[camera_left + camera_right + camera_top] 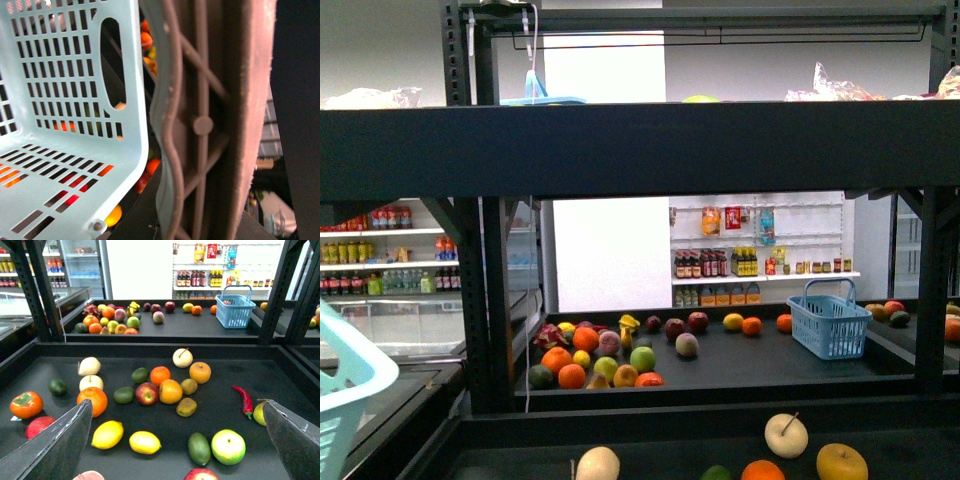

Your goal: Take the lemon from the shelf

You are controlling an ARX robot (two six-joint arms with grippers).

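The right tool (176, 407) hangs spread wide above the shelf (220, 390), the lemon (145, 442) lying untouched below (another yellow fruit (107, 434) just beside it). The left tool holds a basket.

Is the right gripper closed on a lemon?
No, the right gripper stands wide open, while a lemon and a second lemon lie loose on the shelf.

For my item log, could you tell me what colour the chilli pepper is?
The chilli pepper is red, clearest in the right wrist view.
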